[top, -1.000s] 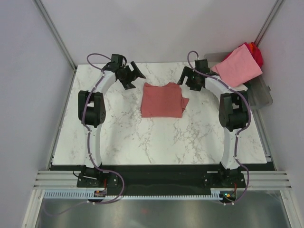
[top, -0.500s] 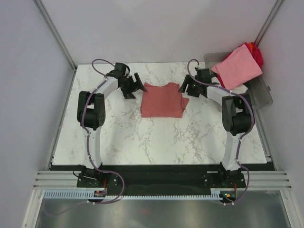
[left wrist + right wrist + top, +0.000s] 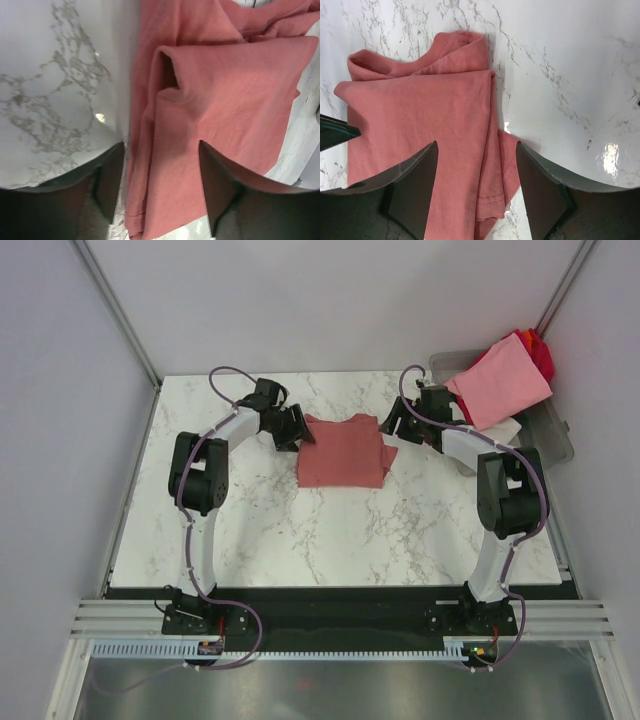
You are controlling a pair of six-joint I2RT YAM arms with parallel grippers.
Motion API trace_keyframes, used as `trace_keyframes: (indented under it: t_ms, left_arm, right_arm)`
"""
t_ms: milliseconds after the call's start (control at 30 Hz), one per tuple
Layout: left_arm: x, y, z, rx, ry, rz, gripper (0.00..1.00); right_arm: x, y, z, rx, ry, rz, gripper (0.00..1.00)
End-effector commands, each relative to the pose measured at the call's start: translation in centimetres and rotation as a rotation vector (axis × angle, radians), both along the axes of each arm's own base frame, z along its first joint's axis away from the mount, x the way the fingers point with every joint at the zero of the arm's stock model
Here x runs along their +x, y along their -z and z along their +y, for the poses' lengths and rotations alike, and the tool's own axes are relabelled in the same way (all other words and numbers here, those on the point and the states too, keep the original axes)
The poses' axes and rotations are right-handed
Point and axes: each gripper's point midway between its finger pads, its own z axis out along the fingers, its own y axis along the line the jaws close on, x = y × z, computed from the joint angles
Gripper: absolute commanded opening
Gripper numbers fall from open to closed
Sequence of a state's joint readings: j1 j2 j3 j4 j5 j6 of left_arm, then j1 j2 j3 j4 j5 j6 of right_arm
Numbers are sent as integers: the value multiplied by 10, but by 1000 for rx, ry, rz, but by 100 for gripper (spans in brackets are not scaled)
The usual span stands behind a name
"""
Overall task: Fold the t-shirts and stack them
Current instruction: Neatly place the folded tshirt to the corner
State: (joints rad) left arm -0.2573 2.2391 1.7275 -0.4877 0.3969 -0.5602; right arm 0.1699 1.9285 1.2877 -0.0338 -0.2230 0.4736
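I see the folded dusty brick-red cloth t-shirt [image 3: 341, 450] lying flat toward the back of the white marble surface [image 3: 330, 530]. My left pincer [image 3: 160, 150] stands spread astride its left edge, my right pincer [image 3: 476, 146] spread astride its right edge, neither one pinching the cloth

Four t-shirts are in sight (brick-red t-shirt [image 3: 340, 452], pink t-shirt [image 3: 500, 380], bright red t-shirt [image 3: 541, 354], white t-shirt) and one tub [image 3: 558, 440].
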Motion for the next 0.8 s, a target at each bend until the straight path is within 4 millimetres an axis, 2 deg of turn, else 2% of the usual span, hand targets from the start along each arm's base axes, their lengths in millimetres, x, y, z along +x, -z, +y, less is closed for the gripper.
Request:
trace_keyframes:
  t_ms: [0,133,200,233,267,300,333,433,500,600,733,767]
  left_arm:
    - [3,11,-3,22,32,-21,62]
    - [0,15,-1,33,28,-4,44]
    - [-1,15,-1,32,29,-3,39]
    - [-1,14,-1,30,31,-4,30]
    - [-2,14,-2,24,34,-1,27]
    - [-3,14,-3,19,39,2,17]
    - [-3,14,-3,17,37,5,2]
    - [-8,14,9,45,26,22,2]
    - [-5,4,34,99,-12,-8,2]
    - [-14,6,91,240,-91,12,2]
    - [-29,-1,192,484,-275,64,2]
    - [-39,0,233,548,-369,126,2]
  right_arm:
    - [8,-28,0,-4,-7,-97,71]
    - [5,-25,1,5,-14,-88,71]
    - [4,-26,2,7,-17,-91,71]
    - [4,-25,3,8,-20,-89,71]
    - [3,-25,3,9,-19,-87,71]
    - [3,-26,3,10,-19,-90,71]
    - [2,-25,3,11,-19,-88,71]
    - [0,-27,3,18,-21,-89,71]
    - [-2,-30,4,21,-23,-93,71]
    - [-5,-31,3,29,-20,-90,71]
    - [-11,-31,7,52,-30,-79,71]
    - [-10,-32,8,57,-29,-83,71]
